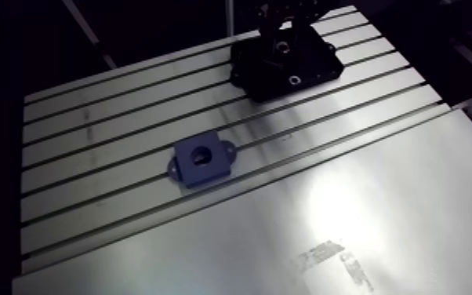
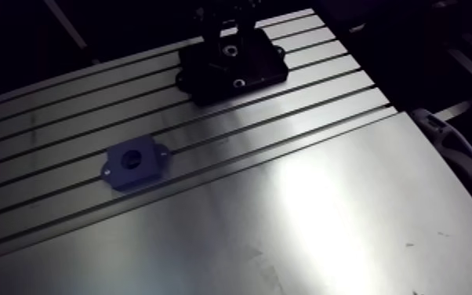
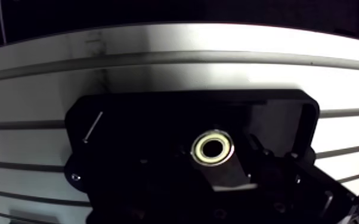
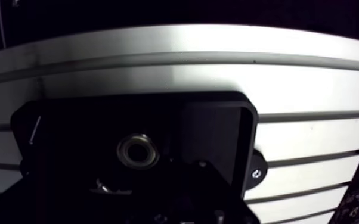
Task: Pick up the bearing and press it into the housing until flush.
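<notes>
Table (image 1: 380,196): the near part is a smooth plate, and beyond it the slotted part runs to the far edge.
Housing (image 1: 201,161): a blue block lying flat on the slotted part, much nearer to the smooth plate than to the far edge and well apart from everything else. Its bore opens straight up. Its two small ears stick out on opposite sides, so its long axis lies roughly along the slots.
Black tray (image 1: 317,67): it sits at the table's far edge, towards one far corner, with its long sides roughly along the slots.
Bearing (image 3: 213,147): a bright ring lying flat in the black tray. I see it end-on in my wrist view, with its bore axis upright and the hole facing up at me.
My gripper (image 1: 284,39): it hangs over the black tray, above the bearing. It is too dark for me to tell whether it is apart or together.
</notes>
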You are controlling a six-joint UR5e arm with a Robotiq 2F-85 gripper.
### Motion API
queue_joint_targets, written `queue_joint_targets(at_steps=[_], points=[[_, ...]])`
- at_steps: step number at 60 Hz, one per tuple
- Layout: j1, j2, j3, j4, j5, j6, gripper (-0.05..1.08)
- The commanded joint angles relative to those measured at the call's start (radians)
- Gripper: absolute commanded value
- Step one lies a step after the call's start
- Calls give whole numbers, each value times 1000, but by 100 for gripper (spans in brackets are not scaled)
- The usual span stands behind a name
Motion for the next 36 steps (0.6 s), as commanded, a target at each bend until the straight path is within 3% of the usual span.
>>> queue_joint_targets(at_steps=[1,36], points=[[-1,1,-6,0,-1,0,49],[-2,10,-8,0,2,-2,52]])
